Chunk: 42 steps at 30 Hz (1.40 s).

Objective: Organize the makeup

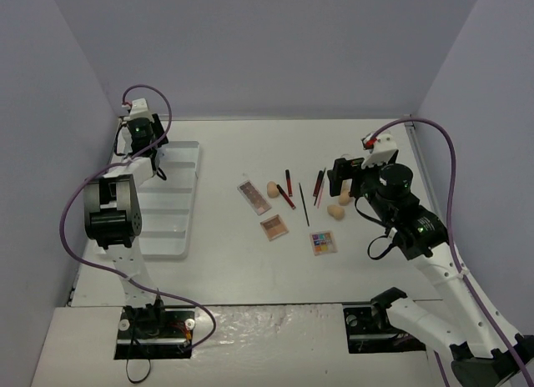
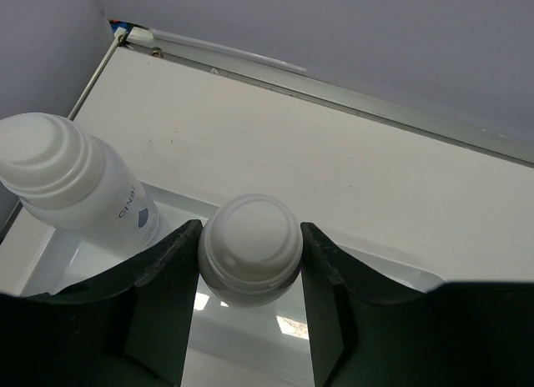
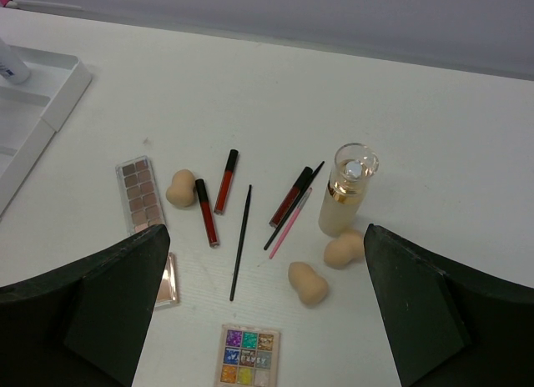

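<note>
My left gripper (image 2: 250, 228) is shut on the white cap of a clear bottle (image 2: 250, 252), held upright over the far end of the white tray (image 1: 171, 212). A second white-capped bottle (image 2: 62, 174) stands just left of it. My right gripper (image 3: 265, 237) hangs open above the loose makeup. Below it are an amber bottle (image 3: 349, 191), three peach sponges (image 3: 179, 188) (image 3: 308, 283) (image 3: 345, 248), a long nude palette (image 3: 140, 195), a colourful palette (image 3: 246, 355), red lip tubes (image 3: 225, 180) and a black brush (image 3: 241, 241).
The tray's near slots (image 3: 33, 112) lie left of the makeup. A small blush palette (image 1: 274, 228) sits mid-table, partly hidden in the right wrist view by my left finger. Grey walls close in the table on three sides.
</note>
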Each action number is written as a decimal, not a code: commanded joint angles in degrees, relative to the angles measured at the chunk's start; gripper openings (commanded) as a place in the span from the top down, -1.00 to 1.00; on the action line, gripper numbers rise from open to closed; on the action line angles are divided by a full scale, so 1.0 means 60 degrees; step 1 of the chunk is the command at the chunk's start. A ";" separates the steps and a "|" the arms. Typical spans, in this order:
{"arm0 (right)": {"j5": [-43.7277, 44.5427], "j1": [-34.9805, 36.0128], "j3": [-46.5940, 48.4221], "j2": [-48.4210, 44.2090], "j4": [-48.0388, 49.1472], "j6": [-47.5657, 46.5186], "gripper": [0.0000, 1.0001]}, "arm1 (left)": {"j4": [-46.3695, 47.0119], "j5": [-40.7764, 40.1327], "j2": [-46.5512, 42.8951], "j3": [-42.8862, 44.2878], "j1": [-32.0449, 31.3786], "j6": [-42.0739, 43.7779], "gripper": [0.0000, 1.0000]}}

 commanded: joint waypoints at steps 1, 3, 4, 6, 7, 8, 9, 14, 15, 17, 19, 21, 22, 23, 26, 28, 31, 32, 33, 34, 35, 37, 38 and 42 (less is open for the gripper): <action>-0.0095 0.0052 -0.0076 0.0110 0.0791 0.0090 -1.00 | 0.1619 -0.0091 -0.0390 0.0494 0.0104 -0.0060 0.96; -0.0114 0.0043 -0.0079 0.0097 0.0791 0.0090 -1.00 | 0.1596 -0.0055 -0.0323 0.0574 0.0123 -0.0094 0.96; -0.0107 0.0043 -0.0094 0.0086 0.0791 0.0090 -1.00 | 0.1548 0.0011 -0.0279 0.0625 0.0123 -0.0086 0.96; -0.0061 0.0043 -0.0141 0.0051 0.0791 0.0114 -1.00 | 0.1431 0.0106 -0.0139 0.0754 0.0123 -0.0098 0.96; -0.0060 0.0048 -0.0158 0.0024 0.0791 0.0138 -1.00 | 0.1341 0.0128 -0.0086 0.0816 0.0123 -0.0084 0.96; -0.0066 0.0054 -0.0171 -0.0002 0.0791 0.0164 -1.00 | 0.1251 0.0129 -0.0047 0.0868 0.0123 -0.0065 0.96; -0.0070 0.0053 -0.0183 -0.0036 0.0791 0.0183 -1.00 | 0.1161 0.0114 -0.0016 0.0907 0.0123 -0.0049 0.96; -0.0024 0.0043 -0.0200 -0.0111 0.0791 0.0148 -1.00 | 0.0797 0.0085 0.0087 0.1065 0.0115 -0.0033 0.90; -0.0012 0.0043 -0.0193 -0.0104 0.0791 0.0135 -1.00 | 0.0710 0.0087 0.0108 0.1134 0.0109 -0.0037 0.87; -0.0037 0.0043 -0.0180 -0.0092 0.0791 0.0186 -1.00 | 0.0342 0.0150 0.0171 0.1325 0.0121 0.0064 0.71; -0.0055 0.0043 -0.0179 -0.0104 0.0791 0.0250 -1.00 | 0.0135 0.0130 0.0166 0.1337 0.0109 0.0135 0.49; -0.0104 0.0043 -0.0203 -0.0141 0.0791 0.0288 -1.00 | 0.0106 0.0105 0.0068 0.1227 0.0108 0.0137 0.29; -0.0122 0.0043 -0.0212 -0.0144 0.0791 0.0291 -1.00 | 0.0101 0.0091 -0.0005 0.1157 0.0108 0.0141 0.19; -0.0137 0.0043 -0.0219 -0.0137 0.0791 0.0284 -1.00 | 0.0101 0.0077 -0.0091 0.1078 0.0108 0.0148 0.08; -0.0201 0.0043 -0.0178 -0.0119 0.0791 0.0281 -1.00 | 0.0063 0.0100 -0.0334 0.0918 0.0108 0.0165 -0.12; -0.0206 0.0043 -0.0149 -0.0134 0.0805 0.0300 -1.00 | -0.0001 0.0100 -0.0492 0.0845 0.0108 0.0128 -0.25; -0.0234 0.0049 -0.0140 -0.0110 0.0829 0.0292 -1.00 | -0.0120 0.0001 -0.0884 0.0720 0.0099 0.0048 -0.48; -0.0237 0.0043 -0.0132 -0.0103 0.0834 0.0287 -1.00 | -0.0169 -0.0066 -0.1011 0.0666 0.0094 0.0019 -0.56; -0.0198 0.0043 -0.0116 -0.0095 0.0835 0.0319 -1.00 | -0.0281 -0.0099 -0.1124 0.0673 0.0094 0.0010 -0.60; -0.0122 0.0043 -0.0091 -0.0086 0.0838 0.0375 -1.00 | -0.0457 -0.0145 -0.1250 0.0700 0.0090 -0.0006 -0.65; 0.0017 0.0043 -0.0051 -0.0076 0.0848 0.0474 -1.00 | -0.0745 -0.0214 -0.1400 0.0759 0.0080 -0.0036 -0.70; 0.0433 0.0043 0.0002 -0.0010 0.0864 0.0734 -1.00 | -0.1356 -0.0320 -0.1924 0.0741 0.0043 -0.0152 -0.79; 0.0804 0.0043 0.0011 0.0022 0.0864 0.0947 -1.00 | -0.1500 -0.0337 -0.2241 0.0662 0.0011 -0.0168 -0.82; 0.1710 0.0043 0.0063 0.0520 0.0853 0.1541 -1.00 | -0.2850 -0.0198 -0.3124 0.0655 -0.0067 -0.0328 -0.94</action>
